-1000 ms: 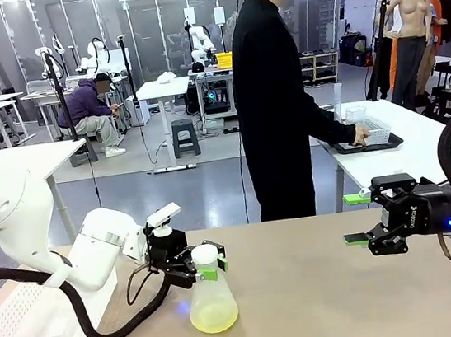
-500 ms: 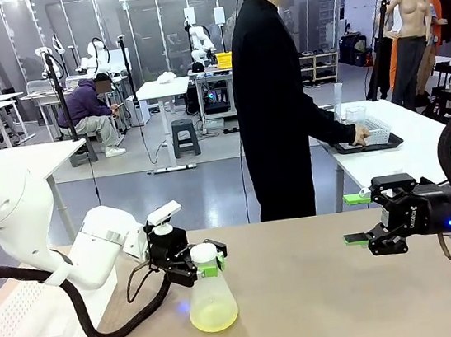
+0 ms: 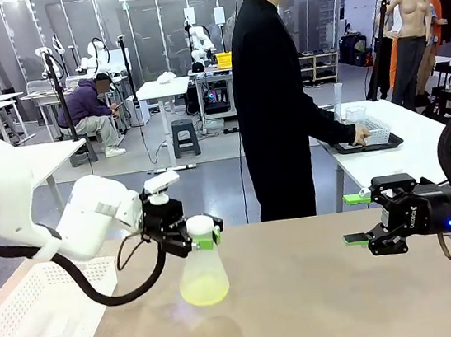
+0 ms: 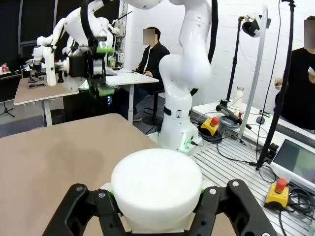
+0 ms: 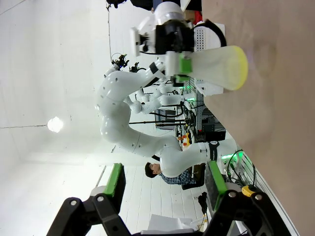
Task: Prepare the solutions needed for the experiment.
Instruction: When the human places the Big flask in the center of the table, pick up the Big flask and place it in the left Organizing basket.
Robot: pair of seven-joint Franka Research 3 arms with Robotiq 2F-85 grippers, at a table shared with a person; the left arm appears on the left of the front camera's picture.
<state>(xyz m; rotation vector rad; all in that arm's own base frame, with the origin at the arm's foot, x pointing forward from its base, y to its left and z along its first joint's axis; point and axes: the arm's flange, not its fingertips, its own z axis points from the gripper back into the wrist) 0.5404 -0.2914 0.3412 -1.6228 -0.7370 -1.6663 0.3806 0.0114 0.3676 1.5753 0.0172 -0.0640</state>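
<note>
Front view: the left gripper point(image 3: 204, 235) is clamped on the neck of a translucent conical flask point(image 3: 203, 279) just under its white cap point(image 3: 200, 224). The flask hangs clear of the table point(image 3: 327, 305), its shadow lying on the wood below it, left of the middle. The solutions point(image 3: 204, 292), a little pale yellow-green liquid, sit in the flask's wide bottom. A white basket point(image 3: 38, 322) rests at the near left corner. On the right, the right gripper point(image 3: 355, 219) hovers above the table, its green pads well apart with nothing between them. A person in black point(image 3: 279, 103) stands beyond the far edge, one hand on a tray at another table.

Left wrist view: the white cap point(image 4: 157, 182) sits between the black fingers point(image 4: 74, 214), pressed in from both sides; the flask body and liquid are hidden beneath it. The right gripper point(image 4: 101, 69) shows far across the table.

Right wrist view, rolled sideways: the right gripper's own green-padded fingers point(image 5: 115, 183) stand wide with only background between. Farther off, the flask point(image 5: 216, 66) shows in profile in the left gripper point(image 5: 178, 64), off the table, the liquid point(image 5: 240, 69) yellow-green at its base.
</note>
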